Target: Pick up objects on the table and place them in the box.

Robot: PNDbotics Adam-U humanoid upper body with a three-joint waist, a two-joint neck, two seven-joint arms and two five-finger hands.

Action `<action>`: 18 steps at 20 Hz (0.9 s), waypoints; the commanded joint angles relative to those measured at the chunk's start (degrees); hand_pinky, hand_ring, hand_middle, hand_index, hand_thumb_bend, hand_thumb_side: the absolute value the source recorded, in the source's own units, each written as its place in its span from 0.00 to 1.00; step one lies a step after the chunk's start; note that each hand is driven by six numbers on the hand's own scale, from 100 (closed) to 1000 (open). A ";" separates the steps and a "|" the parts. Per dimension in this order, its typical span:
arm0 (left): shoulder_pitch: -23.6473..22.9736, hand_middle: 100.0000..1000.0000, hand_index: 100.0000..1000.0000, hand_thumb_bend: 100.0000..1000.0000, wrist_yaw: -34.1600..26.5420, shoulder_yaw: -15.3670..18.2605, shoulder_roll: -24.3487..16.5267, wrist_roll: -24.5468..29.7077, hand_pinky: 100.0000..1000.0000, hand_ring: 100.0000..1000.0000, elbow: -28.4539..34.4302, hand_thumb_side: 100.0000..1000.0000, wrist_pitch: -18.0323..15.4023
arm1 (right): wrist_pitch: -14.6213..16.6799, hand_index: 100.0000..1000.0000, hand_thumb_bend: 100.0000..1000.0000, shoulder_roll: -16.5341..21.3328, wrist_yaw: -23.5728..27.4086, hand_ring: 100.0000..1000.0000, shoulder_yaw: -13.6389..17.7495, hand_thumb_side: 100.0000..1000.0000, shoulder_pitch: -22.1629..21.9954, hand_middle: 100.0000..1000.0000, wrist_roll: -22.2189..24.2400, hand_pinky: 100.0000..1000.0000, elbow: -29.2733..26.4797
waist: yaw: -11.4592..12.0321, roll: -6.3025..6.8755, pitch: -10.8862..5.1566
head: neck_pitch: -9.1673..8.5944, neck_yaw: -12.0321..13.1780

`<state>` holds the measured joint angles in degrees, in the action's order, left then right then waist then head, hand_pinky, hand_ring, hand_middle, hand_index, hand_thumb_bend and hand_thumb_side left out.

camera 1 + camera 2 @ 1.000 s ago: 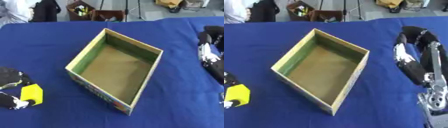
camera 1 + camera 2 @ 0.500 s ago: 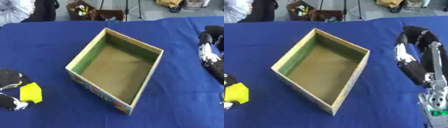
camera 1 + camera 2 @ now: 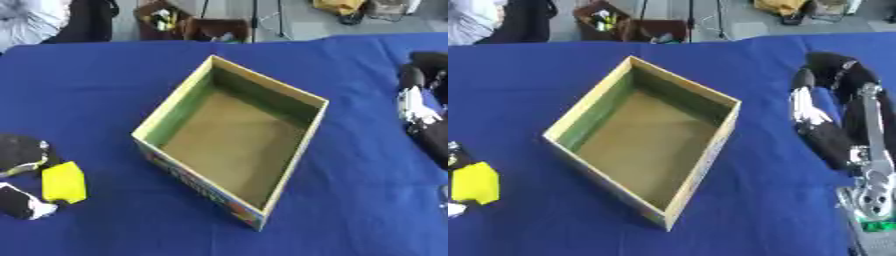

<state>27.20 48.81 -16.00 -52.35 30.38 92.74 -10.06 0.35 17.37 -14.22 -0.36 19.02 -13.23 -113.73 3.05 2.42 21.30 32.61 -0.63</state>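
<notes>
A yellow block (image 3: 64,182) is being held by the left hand (image 3: 24,172), fingers curled round it, near the left edge of the blue table (image 3: 96,80). The open box (image 3: 234,135) is being shown mid-table. The right hand's (image 3: 826,120) finger state cannot be told.

Open box (image 3: 229,150) mouth, unobstructed above

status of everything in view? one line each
box: open top, upright on the blue cloth, nothing visible inside.
yellow block: outside the box, at the left hand.
left hand: at the table's lower left, fingers curled round the yellow block.
right hand: at the table's right edge, holding nothing; finger state unclear.
blue cloth: spread flat over the table.
</notes>
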 commanded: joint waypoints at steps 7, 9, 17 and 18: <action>0.50 0.27 0.51 0.00 -0.39 1.97 -2.12 -5.36 0.15 0.36 2.29 0.61 2.35 | -0.43 0.72 0.00 0.53 -0.50 0.64 0.38 0.37 -0.08 0.57 0.02 0.71 -0.86 | 0.40 0.29 -1.31 | -0.50 -0.32; 1.03 0.27 0.51 0.00 -0.43 2.93 -2.29 -5.65 0.14 0.36 4.11 0.57 2.91 | -0.45 0.72 0.00 0.60 -0.53 0.64 0.43 0.37 -0.20 0.57 -0.02 0.71 -0.86 | 0.56 0.36 -1.41 | -0.41 -0.47; 7.39 0.25 0.50 0.00 -1.67 5.03 -0.94 -4.79 0.11 0.34 11.24 0.45 3.59 | -0.25 0.72 0.00 1.02 -0.44 0.64 0.61 0.37 -0.63 0.57 -0.34 0.71 -0.86 | 1.04 0.79 -2.26 | 0.44 -1.12; 8.80 0.25 0.50 0.00 -1.95 4.83 -0.36 -4.24 0.10 0.34 11.74 0.44 3.50 | -0.23 0.72 0.00 1.07 -0.39 0.64 0.58 0.37 -0.71 0.57 -0.32 0.71 -0.86 | 1.13 0.87 -2.37 | 0.51 -1.22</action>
<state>34.97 47.35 -12.30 -51.81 25.70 102.96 -6.58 0.10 17.40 -14.53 -0.04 18.07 -13.29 -113.73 4.02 3.37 20.29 32.71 -1.66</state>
